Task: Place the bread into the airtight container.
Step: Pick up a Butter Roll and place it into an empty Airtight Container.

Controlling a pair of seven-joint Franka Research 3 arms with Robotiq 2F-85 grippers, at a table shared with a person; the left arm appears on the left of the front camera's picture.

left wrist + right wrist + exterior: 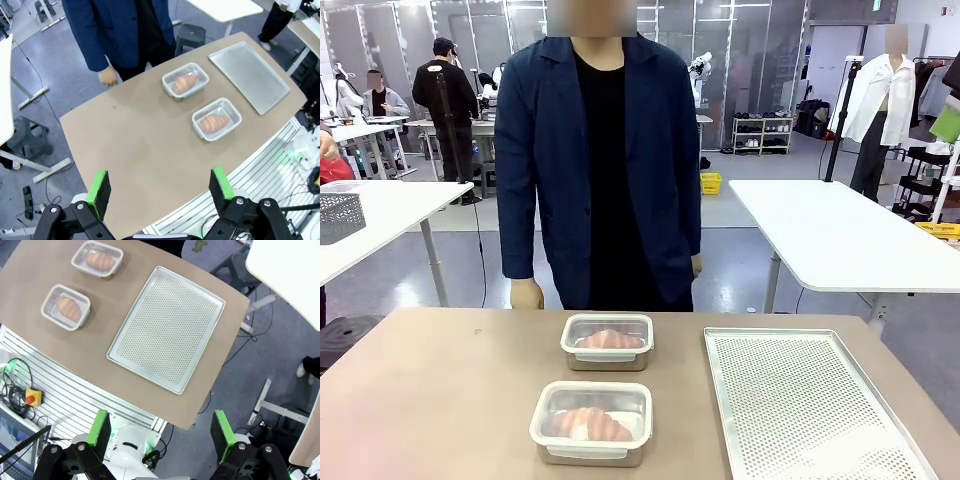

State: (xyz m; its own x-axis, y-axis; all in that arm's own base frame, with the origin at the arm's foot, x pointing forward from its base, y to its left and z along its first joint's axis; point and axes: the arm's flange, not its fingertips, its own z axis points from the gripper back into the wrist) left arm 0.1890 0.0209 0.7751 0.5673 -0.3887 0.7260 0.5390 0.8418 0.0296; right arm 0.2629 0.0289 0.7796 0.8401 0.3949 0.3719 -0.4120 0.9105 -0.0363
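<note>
**Bread Sits in Two Boxes While Both Grippers Wait Up High**

The left gripper point(160, 192) is high above the table point(135, 150). Its two fingers with green pads point(100, 192) are spread wide apart. Nothing is between them. Far below it, the brown table shows two clear boxes and a tray.

The right gripper point(161, 432) is also up high, out past the table's edge, with a white robot base below it. Its fingers are spread wide too, and they hold nothing. Below it lies the metal tray point(167, 330), full of tiny holes, with nothing on it.

In the front view, the near container point(591, 422) sits close to the robot's side of the table. A piece of bread point(588, 424) lies inside it. The far container point(607, 341) sits just behind it, closer to the person. It has a second bread point(610, 340) inside. Both boxes look closed with clear lids on top, and the two boxes are near each other but not touching.

The tray is to the right of the boxes, near them but apart.

A person point(597, 160) in a dark blue jacket stands at the far side of the table. The person's arms hang down, and one hand point(526, 293) is just at the table's far edge. The hand is not touching either box.
</note>
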